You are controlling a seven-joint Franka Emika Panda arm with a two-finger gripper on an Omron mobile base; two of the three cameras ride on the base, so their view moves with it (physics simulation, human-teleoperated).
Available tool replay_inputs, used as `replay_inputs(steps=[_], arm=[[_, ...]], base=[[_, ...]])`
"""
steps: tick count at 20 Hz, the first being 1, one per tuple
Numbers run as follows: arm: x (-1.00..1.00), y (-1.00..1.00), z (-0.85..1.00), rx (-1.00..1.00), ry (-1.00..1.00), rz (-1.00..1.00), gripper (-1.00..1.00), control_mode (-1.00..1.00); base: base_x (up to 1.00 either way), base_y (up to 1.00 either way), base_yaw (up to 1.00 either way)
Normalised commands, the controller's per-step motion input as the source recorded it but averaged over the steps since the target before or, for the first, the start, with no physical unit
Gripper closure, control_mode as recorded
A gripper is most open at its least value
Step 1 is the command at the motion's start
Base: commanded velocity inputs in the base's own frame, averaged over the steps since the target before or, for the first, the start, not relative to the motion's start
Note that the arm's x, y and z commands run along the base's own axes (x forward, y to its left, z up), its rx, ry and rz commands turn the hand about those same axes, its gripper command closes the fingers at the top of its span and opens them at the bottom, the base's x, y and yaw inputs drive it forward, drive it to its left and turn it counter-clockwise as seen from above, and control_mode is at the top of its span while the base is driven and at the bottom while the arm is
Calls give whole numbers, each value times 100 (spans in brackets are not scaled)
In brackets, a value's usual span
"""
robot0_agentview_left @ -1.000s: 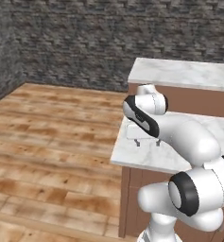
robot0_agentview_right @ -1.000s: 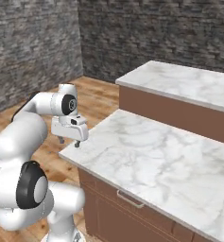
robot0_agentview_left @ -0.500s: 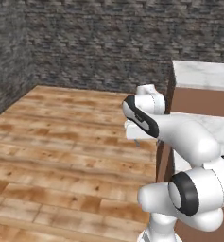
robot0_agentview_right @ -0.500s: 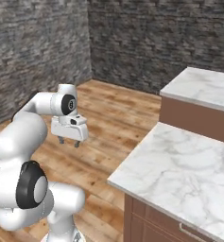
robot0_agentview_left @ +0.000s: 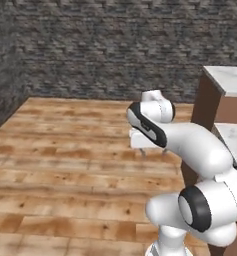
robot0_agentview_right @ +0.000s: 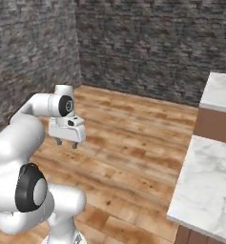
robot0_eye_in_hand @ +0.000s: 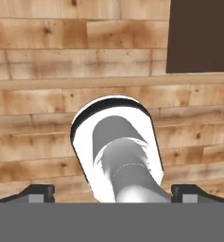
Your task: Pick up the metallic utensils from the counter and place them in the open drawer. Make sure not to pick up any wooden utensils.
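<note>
— Why do we hang the gripper [robot0_agentview_right: 66,142] over bare floor [robot0_agentview_right: 133,138], fingers wide apart, empty?
— We see no utensils or drawer yet (the counter [robot0_agentview_right: 207,190] edge sits beside us).

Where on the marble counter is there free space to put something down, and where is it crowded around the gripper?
The lower marble counter shows a bare top from its near edge to the brown cabinet wall. The raised counter behind is bare too. The open gripper hangs over bare wooden floor, away from the counter; nothing crowds it.
</note>
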Motion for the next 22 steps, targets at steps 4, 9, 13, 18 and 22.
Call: replay_inputs(steps=[4,9,13,18,22], arm=[[0,0,0,0,0,0,-100,100],[0,0,0,0,0,0,-100,100],[0,0,0,0,0,0,-100,100],[0,0,0,0,0,0,-100,100],[0,0,0,0,0,0,-100,100]], base=[[100,91,-56],[100,88,-57],[100,89,-56],[100,88,-56],[100,87,-57]])
